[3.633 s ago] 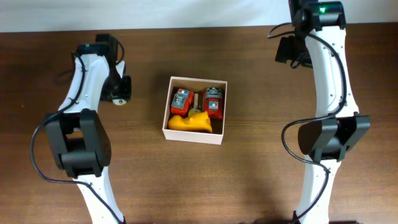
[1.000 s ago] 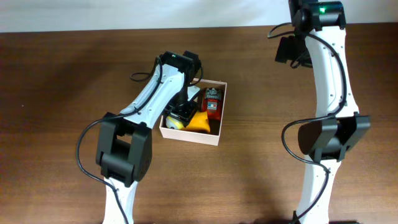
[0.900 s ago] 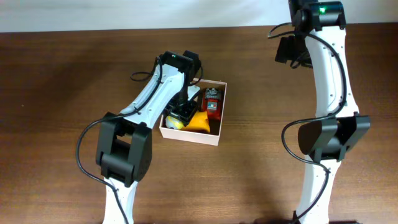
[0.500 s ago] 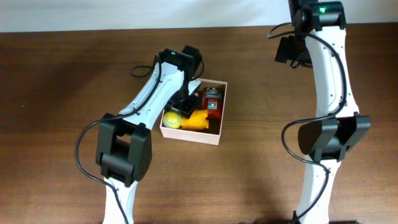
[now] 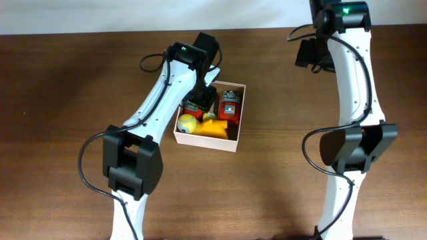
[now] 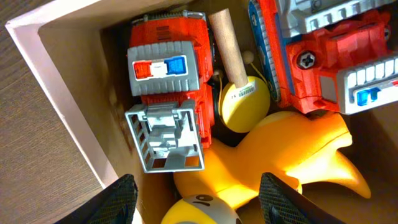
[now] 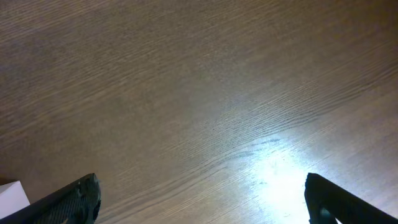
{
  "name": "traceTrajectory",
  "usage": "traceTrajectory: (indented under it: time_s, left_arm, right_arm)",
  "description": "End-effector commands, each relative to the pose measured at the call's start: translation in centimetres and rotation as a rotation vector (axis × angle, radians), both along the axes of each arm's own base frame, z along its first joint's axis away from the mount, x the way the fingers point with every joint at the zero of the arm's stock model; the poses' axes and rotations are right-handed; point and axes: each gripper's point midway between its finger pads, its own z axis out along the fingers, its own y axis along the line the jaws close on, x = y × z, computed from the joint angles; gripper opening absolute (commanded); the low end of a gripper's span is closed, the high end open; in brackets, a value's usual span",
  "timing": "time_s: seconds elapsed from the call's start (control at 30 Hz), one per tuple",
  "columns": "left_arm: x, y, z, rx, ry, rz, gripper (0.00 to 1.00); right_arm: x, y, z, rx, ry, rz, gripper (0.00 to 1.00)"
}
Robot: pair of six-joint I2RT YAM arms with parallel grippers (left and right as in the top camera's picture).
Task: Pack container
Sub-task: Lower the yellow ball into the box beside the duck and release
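Now the left gripper [image 6: 198, 200] hangs open over the box [image 5: 205, 142]. The right gripper [image 7: 202, 199], at its 2 o'clock, is open too.

Brown wood-grain table [image 7: 155, 93] with a bright glare patch [image 7: 273, 177]; right gripper [image 7: 202, 202] fingertips spread wide at the bottom corners.

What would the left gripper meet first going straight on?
Probably the yellow ball in the container, between the left gripper's open jaws; the yellow toy lies beside it, depth unclear.
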Motion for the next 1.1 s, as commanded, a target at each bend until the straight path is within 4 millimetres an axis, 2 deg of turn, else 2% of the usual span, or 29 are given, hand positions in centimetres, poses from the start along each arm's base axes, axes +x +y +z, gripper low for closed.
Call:
traceTrajectory:
  time_s: [0.0,0.1,0.3,0.37,0.5,0.67,0.73,0.77,0.8,0.83,0.97,1.07]
  left_arm:
    - [0.5,0.2,0.5,0.006,-0.016,-0.013,0.65]
    - [0.0,0.5,1.4,0.014,0.0,-0.014,0.64]
    - [-1.8,1.1,5.9,0.018,0.03,-0.008,0.64]
    - [-2.5,1.4,6.5,0.022,0.05,-0.007,0.64]
    - [-3.6,0.9,6.3,-0.009,0.104,-0.002,0.64]
    - [-3.8,0.6,6.2,-0.029,0.117,-0.003,0.64]
    - [-3.9,0.5,6.2,-0.029,0.117,0.0,0.55]
    - [-3.9,0.4,6.2,-0.029,0.118,0.0,0.39]
    - [-4.0,0.3,6.2,-0.029,0.118,0.002,0.29]
    - [-4.0,0.3,6.2,-0.03,0.118,0.02,0.25]
    - [-4.3,0.3,5.9,-0.028,0.134,0.049,0.27]
    - [-4.9,0.6,4.8,-0.007,0.173,0.051,0.3]
  right_arm:
    - [0.0,-0.1,-0.2,-0.001,0.003,-0.007,0.99]
    - [0.0,-0.1,-0.2,-0.001,0.003,-0.007,0.99]
    - [0.0,-0.1,-0.2,0.0,0.003,-0.007,0.99]
    - [0.0,-0.1,-0.2,-0.001,0.003,-0.007,0.99]
    - [0.0,-0.1,-0.2,0.0,0.003,-0.007,0.99]
    - [0.0,-0.1,-0.2,0.0,0.003,-0.007,0.99]
    - [0.0,-0.1,-0.2,-0.001,0.003,-0.007,0.99]
    - [0.0,-0.1,-0.2,0.0,0.003,-0.007,0.99]
    - [0.0,-0.1,-0.2,0.0,0.003,-0.007,0.99]
    - [0.0,-0.1,-0.2,0.0,0.003,-0.007,0.99]
    - [0.0,-0.1,-0.2,0.0,0.003,-0.007,0.99]
    - [0.0,-0.1,-0.2,0.0,0.003,-0.007,0.99]
